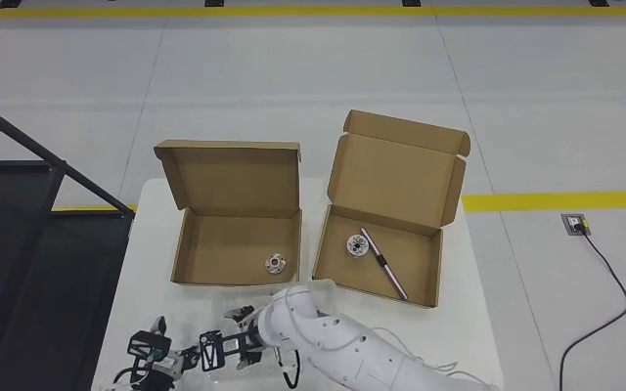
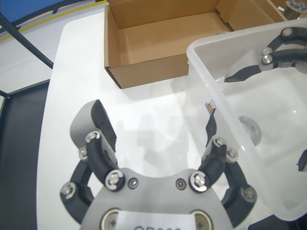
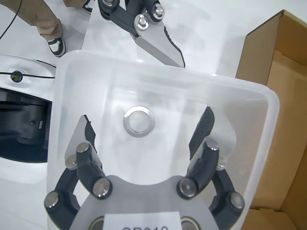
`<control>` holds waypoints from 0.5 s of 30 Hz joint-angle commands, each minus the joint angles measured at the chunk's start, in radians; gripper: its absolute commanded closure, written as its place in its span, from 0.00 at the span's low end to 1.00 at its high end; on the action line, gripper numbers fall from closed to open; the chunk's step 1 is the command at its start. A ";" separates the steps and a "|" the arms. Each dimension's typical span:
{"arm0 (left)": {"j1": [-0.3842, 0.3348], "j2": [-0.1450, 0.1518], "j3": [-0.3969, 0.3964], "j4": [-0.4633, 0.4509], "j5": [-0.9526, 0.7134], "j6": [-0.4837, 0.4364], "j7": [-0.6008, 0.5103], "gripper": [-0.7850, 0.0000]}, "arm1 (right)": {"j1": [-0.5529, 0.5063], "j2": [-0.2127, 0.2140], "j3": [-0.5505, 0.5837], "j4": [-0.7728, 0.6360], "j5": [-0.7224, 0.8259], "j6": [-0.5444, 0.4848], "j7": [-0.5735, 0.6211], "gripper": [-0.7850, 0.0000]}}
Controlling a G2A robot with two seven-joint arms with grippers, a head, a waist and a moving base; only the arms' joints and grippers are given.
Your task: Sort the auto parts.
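Observation:
A clear plastic bin point(image 3: 239, 82) stands on the white table in front of two open cardboard boxes. One metal ring point(image 3: 138, 121) lies on the bin's floor. My right gripper point(image 3: 146, 117) is open inside the bin, its fingers on either side of the ring and apart from it. My left gripper point(image 2: 153, 111) is open over bare table just outside the bin point(image 2: 203, 72), one fingertip point(image 2: 211, 123) close to its wall. The left box point(image 1: 235, 244) holds a toothed metal part point(image 1: 276, 262). The right box point(image 1: 381, 249) holds a round metal part point(image 1: 355, 245) and a thin rod point(image 1: 383, 262).
Both box lids stand upright at the back. A dark rack point(image 1: 49, 264) borders the table on the left. The white table point(image 2: 79, 72) is bare between the left box and the left gripper. The white arm point(image 1: 333, 342) covers much of the bin from above.

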 commanded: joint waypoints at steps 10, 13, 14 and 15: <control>-0.001 -0.004 0.026 -0.011 0.030 0.018 -0.002 0.00 | -0.018 -0.045 -0.015 0.071 -0.008 0.083 0.122 0.23; 0.000 -0.004 0.026 -0.012 0.037 0.020 -0.004 0.00 | -0.024 -0.057 -0.016 0.076 -0.007 0.116 0.167 0.35; -0.001 -0.004 0.025 -0.009 0.039 0.019 -0.004 0.00 | -0.027 -0.060 -0.015 0.075 -0.008 0.127 0.183 0.36; -0.002 -0.004 0.024 -0.005 0.040 0.018 -0.003 0.00 | -0.030 -0.063 -0.015 0.071 -0.008 0.130 0.197 0.36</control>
